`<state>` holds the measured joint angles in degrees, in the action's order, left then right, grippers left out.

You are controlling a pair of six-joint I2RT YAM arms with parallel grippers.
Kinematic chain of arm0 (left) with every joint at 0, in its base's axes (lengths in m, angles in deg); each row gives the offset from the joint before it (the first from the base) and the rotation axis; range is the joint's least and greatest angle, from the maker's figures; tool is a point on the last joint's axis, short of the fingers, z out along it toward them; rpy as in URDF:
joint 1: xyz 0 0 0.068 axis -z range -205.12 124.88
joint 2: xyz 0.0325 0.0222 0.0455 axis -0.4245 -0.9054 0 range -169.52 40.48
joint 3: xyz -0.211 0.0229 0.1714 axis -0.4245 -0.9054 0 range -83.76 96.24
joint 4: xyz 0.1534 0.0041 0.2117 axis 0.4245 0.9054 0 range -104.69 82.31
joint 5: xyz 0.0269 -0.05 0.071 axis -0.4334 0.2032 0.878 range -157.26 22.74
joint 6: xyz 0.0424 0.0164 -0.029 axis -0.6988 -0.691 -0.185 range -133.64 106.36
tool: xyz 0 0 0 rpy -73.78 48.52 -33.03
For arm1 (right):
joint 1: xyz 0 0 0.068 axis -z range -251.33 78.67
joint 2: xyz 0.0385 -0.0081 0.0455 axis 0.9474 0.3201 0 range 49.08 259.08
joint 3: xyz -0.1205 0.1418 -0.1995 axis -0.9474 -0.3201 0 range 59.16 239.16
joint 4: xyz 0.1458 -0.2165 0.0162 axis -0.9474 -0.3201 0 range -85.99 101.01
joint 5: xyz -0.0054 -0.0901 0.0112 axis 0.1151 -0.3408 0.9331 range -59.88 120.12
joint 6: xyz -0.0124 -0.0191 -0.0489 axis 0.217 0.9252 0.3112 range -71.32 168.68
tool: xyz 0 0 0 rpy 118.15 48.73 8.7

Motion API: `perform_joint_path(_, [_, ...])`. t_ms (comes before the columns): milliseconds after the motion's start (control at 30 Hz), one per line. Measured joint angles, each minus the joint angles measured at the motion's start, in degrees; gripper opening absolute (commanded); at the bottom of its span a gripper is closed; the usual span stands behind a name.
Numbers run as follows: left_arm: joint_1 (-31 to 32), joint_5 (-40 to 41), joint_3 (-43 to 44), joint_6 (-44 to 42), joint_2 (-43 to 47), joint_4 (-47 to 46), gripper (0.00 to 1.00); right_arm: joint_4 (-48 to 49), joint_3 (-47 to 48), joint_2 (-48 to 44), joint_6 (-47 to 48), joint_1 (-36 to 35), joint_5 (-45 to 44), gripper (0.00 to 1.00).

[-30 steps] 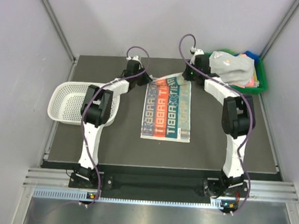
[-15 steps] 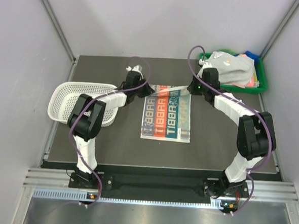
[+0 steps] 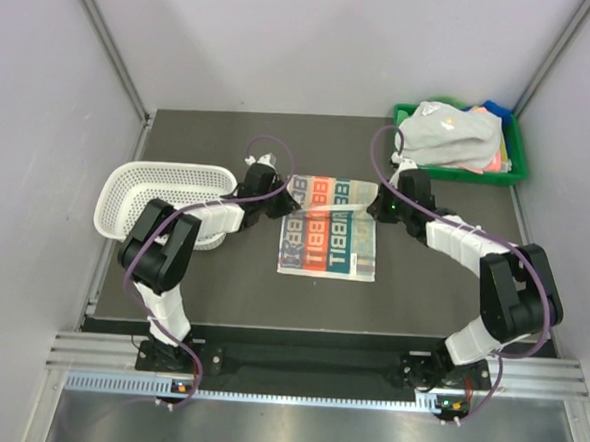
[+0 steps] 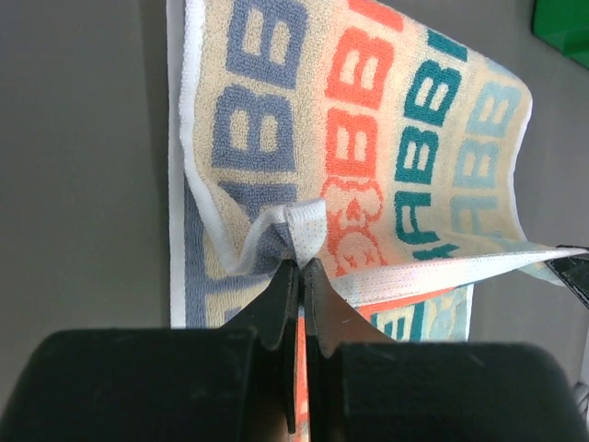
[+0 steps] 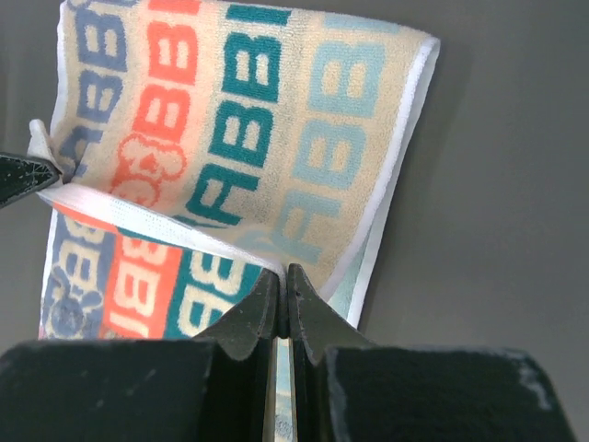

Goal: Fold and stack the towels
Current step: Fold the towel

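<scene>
Lettered towel (image 3: 330,245) centre frame on worktop (image 3: 220,297), upper edge raised and doubled over, left pincer (image 4: 299,269) clenched on one corner, right pincer (image 5: 283,276) clenched on the other, other towels (image 3: 450,138) heaped in green tray (image 3: 515,172) upper right

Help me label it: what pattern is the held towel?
Cream towel, blue, orange, teal letters, white hem; left wrist view.

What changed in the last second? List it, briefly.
The left gripper and the right gripper, each shut on a far corner of the lettered towel, drew back toward the near edge, carrying that end over the rest of the towel. Unchanged: both grips, the towel's near half lying flat, the white basket, the green tray and its pile of towels.
</scene>
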<state>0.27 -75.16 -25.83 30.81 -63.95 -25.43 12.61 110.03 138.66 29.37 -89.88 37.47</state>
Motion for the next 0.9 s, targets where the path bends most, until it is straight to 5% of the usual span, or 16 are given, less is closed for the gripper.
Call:
perform_joint_path(433, [0.4, 1.2, -8.1, 0.3, 5.4, 0.0, 0.40, 2.5, -5.7, -1.9, -1.1, -0.5, -0.8, 0.39])
perform_joint_path(633, [0.4, 1.1, -10.3, 0.4, 11.2, 1.0, 0.50, 1.9, -8.0, -4.8, -2.5, -0.8, -1.8, 0.44])
perform_joint_path(900, [0.7, 4.5, -9.6, 1.9, 14.8, 6.8, 0.51, 0.4, -8.5, -6.4, -6.1, -6.3, -7.0, 0.43])
